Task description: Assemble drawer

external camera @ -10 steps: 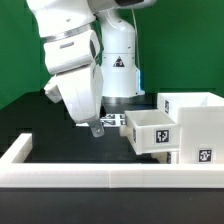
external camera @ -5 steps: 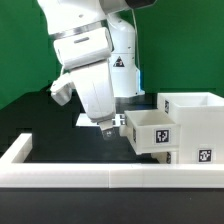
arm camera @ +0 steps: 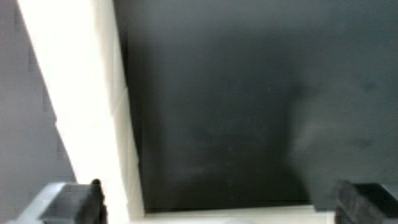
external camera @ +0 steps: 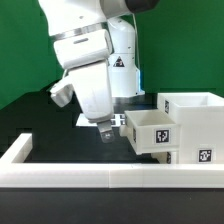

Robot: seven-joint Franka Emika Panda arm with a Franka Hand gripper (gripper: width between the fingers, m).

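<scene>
Black table [external camera: 60,140] holds one casing [external camera: 190,125], one tray [external camera: 150,130].

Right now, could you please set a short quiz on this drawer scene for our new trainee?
1. True or false: the hand is holding a tray.
2. In the exterior view, the tray sticking out of the casing lies toward which side of the hand? A) the exterior view's left B) the exterior view's right
3. What does the wrist view show between the fingers?

Key: 1. False; it is open and empty. 2. B. 3. The black table and a white edge, nothing gripped.
</scene>
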